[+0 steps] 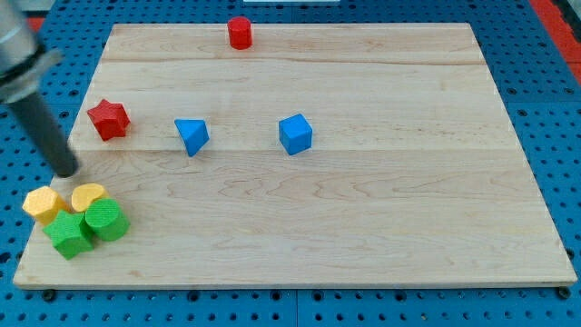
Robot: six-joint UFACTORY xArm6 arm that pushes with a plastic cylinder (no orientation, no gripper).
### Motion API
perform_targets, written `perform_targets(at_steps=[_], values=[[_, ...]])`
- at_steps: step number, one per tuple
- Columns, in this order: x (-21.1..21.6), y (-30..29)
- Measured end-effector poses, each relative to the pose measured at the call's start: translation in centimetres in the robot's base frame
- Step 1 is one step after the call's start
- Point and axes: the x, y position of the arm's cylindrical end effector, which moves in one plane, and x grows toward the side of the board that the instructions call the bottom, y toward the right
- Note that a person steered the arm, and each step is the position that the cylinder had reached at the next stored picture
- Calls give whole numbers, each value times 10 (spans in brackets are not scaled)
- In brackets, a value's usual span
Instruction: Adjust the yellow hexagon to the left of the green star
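The yellow hexagon (42, 203) lies near the board's bottom left corner. The green star (69, 233) sits just below and right of it, touching or nearly touching. A second yellow block (88, 195), rounded in shape, and a round green block (106, 220) crowd against the star on its right. My tip (68, 171) rests on the board just above this cluster, between the two yellow blocks and a little above them, apart from both. The rod slants up to the view's upper left.
A red star (108, 119) lies above the tip. A blue triangular block (192, 136) and a blue cube (295, 133) sit mid-board. A red cylinder (240, 32) stands at the top edge. The wooden board's left edge (27, 259) runs close beside the cluster.
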Motion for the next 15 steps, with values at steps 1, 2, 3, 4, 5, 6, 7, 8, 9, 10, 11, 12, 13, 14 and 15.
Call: perform_targets(at_steps=[1,2,3,4,5,6,7,8,9,10,11,12,13,14,15], values=[[3,-1],[66,6],[67,3],[67,-1],[92,-1],[121,-1],[118,0],[96,13],[95,1],[94,0],[93,-1],[86,0],[62,2],[19,6],[-33,26]])
